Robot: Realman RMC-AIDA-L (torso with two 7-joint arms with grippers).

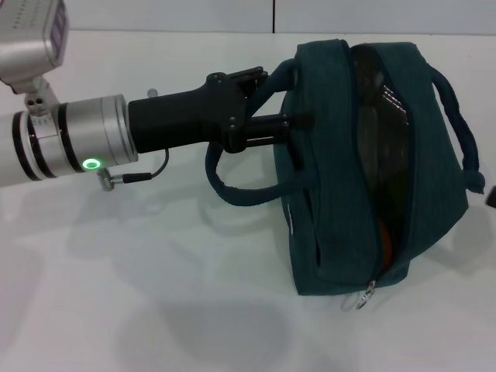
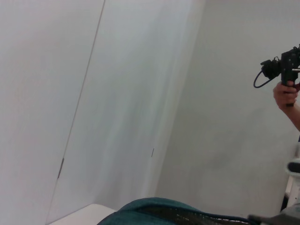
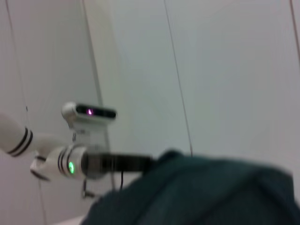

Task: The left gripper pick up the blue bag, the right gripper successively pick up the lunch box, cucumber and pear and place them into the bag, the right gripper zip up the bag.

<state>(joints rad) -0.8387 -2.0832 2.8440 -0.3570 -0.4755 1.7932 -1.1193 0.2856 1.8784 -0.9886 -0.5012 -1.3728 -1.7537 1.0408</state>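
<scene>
While the left gripper (image 1: 288, 124) is open at one handle of the blue bag (image 1: 341, 194), right gripper's fingers unseen, zipper (image 1: 367, 294) half open, the bag may slip free.

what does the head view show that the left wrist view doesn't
Only the head view shows the left end effector at the blue bag's handle, the zipper pull, an orange glimpse in the part-open zip and the white table. Only the left wrist view shows a person's hand holding a black device by a wall. Both show the blue bag's top.
</scene>
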